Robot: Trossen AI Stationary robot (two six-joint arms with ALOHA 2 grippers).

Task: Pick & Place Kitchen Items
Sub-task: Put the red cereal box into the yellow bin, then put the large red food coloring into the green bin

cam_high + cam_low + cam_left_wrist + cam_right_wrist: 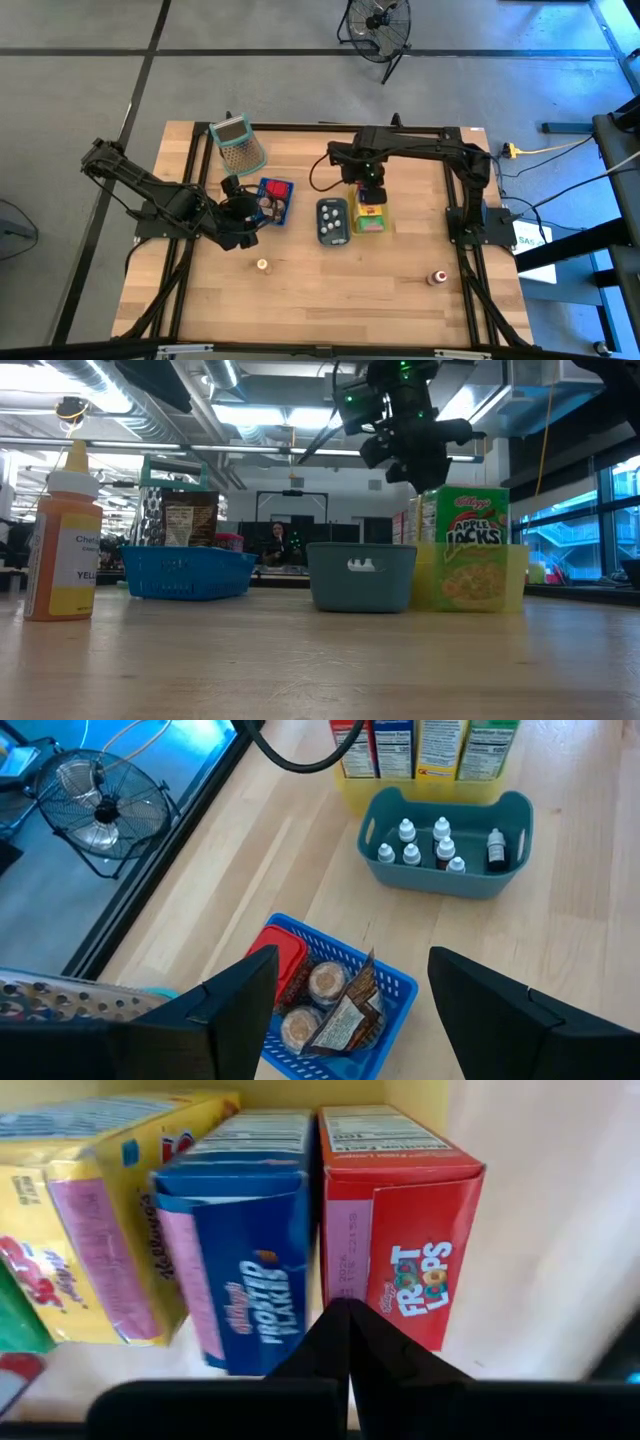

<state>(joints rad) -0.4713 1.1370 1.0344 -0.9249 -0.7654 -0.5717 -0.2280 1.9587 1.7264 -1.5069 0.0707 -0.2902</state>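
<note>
Several cartons stand upright in the yellow tray (369, 226): yellow (95, 1210), blue (245, 1230), red (400, 1210), and a green one (470, 540) in front. My right gripper (348, 1318) is shut, points down, and hangs just over the gap between the blue and red cartons. My left gripper (352, 965) is open and hovers above and beside the blue tray (395, 985), which holds round brown pieces (325, 982) and a red item (285, 955). Small white bottles (412, 848) sit in the grey-blue tray (332, 222). My right gripper: its shut fingertips stand right at the tops of the blue and red cartons, and I cannot tell whether they touch either one.
The green-rimmed mesh grater (238, 146) stands at the far left of the table. A small yellow-capped bottle (262, 265) stands on the near boards, and a red-capped bottle (437, 277) at the near right. A floor fan (378, 22) stands beyond the table.
</note>
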